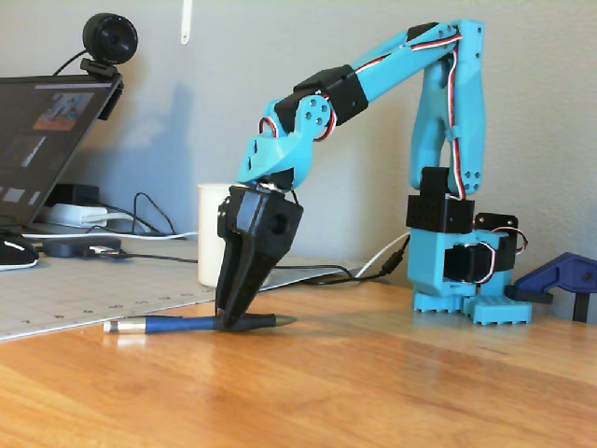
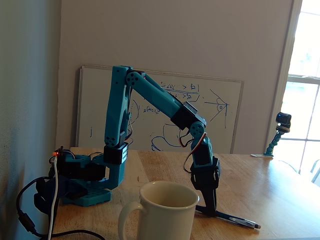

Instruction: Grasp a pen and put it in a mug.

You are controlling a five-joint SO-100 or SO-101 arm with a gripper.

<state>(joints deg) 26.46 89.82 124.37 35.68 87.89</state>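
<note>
Blue arm (image 1: 438,103) reaches down from its base (image 2: 85,187), black jaws (image 1: 233,317) pointing at the table (image 1: 373,373). Jaw tips sit on or at the pen (image 1: 177,324), about where its blue barrel meets the dark tip end. In a fixed view the tips look drawn close around the barrel, apparently pinching the pen, though the contact itself is too small to confirm.

Pen lies flat on the wood, not lifted. In a fixed view it runs left to right, silver end at left, dark pointed end at right. In the other fixed view the pen (image 2: 235,218) extends right of the jaws (image 2: 209,207), toward the near right of the table (image 2: 280,195).

White mug (image 2: 160,212) stands upright, near in that view, handle at left, inside looks empty. Seen from the side, the mug (image 1: 210,233) stands behind the jaws, on the grey mat (image 1: 75,299), apart from the pen.

Laptop (image 1: 42,140) with webcam (image 1: 110,42) at far left. Whiteboard (image 2: 220,115) leans on the far wall.
</note>
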